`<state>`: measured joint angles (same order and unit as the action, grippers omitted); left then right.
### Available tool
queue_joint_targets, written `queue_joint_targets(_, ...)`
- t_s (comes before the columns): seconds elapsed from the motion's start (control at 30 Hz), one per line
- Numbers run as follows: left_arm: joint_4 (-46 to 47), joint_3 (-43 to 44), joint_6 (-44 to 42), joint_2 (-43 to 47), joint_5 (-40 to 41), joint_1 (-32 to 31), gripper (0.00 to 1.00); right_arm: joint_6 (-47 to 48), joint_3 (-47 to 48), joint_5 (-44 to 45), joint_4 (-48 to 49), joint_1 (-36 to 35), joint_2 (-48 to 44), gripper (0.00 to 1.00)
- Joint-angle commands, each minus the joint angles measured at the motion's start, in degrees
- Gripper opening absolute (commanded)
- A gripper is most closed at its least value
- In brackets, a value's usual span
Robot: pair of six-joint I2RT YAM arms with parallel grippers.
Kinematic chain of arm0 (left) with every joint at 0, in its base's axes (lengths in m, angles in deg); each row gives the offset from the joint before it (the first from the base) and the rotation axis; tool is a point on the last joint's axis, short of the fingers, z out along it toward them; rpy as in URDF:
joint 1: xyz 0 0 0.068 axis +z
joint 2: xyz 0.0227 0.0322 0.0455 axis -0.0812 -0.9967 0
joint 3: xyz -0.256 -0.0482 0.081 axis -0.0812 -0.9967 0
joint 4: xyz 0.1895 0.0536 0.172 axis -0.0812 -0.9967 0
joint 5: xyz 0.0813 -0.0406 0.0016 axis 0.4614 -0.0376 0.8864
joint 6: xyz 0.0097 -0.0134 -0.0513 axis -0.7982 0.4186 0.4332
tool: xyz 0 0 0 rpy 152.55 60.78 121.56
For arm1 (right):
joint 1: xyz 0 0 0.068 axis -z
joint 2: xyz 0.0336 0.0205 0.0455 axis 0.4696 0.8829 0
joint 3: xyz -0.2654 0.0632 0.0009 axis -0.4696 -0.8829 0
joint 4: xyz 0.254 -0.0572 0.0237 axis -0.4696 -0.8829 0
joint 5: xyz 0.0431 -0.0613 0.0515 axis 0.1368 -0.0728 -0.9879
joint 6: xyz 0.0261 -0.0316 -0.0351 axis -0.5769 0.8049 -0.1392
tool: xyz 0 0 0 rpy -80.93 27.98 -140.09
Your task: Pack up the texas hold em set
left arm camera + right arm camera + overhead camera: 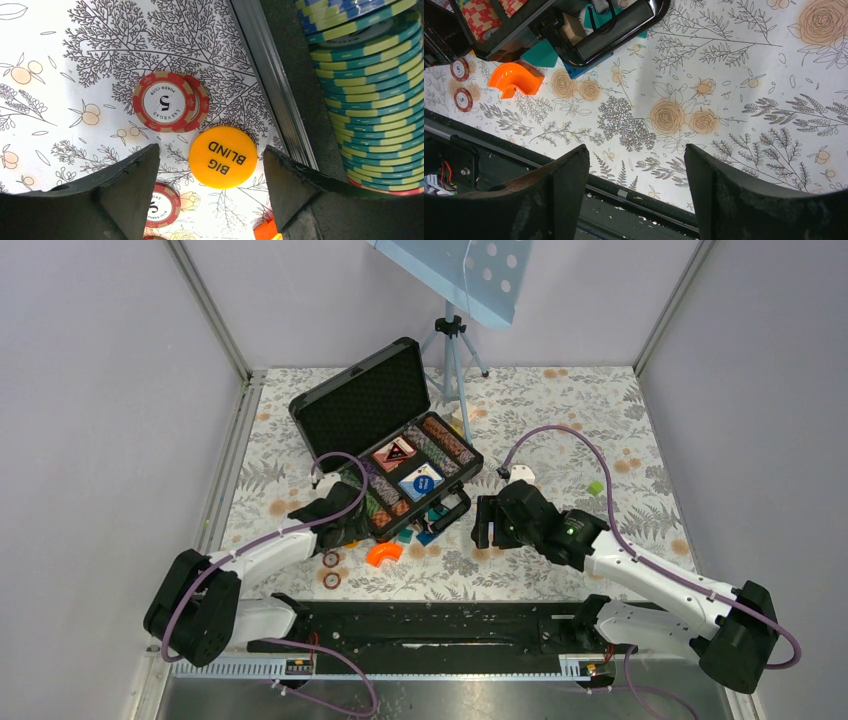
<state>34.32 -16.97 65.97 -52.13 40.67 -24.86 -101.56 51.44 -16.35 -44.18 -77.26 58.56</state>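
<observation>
Floral tablecloth (560, 410) covers the tabletop. Orange curved plastic piece (383, 554) lies flat on it, lower centre-left of the top view. In the right wrist view, upper left: teal block (543, 54) just up-right of the orange piece, blue block (584, 69) further right, both partly hidden. Small green bit (595, 487) sits alone, right of centre. Tripod (452, 355) stands top centre, with a tilted pale blue perforated panel (470, 270) above it. Black rail (430, 625) runs along the bottom.
</observation>
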Motion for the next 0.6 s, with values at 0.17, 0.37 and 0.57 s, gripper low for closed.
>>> queue_joint_targets(0.17, 0.95, 3.07, 3.0, -3.17, 0.61, -3.95, 0.72, -0.57, -0.02, -0.16, 0.97, -0.24, -1.1, 0.77)
queue_joint_targets(0.37, -0.39, 3.59, 4.17, -4.35, 1.76, -4.98, 0.68, -0.39, 0.02, -0.16, 0.97, -0.23, -1.34, 0.77)
queue_joint_targets(0.57, -1.58, 4.45, 4.18, -5.18, 2.41, -6.34, 0.66, -0.68, -0.2, -0.2, 0.97, -0.18, -1.33, 0.77)
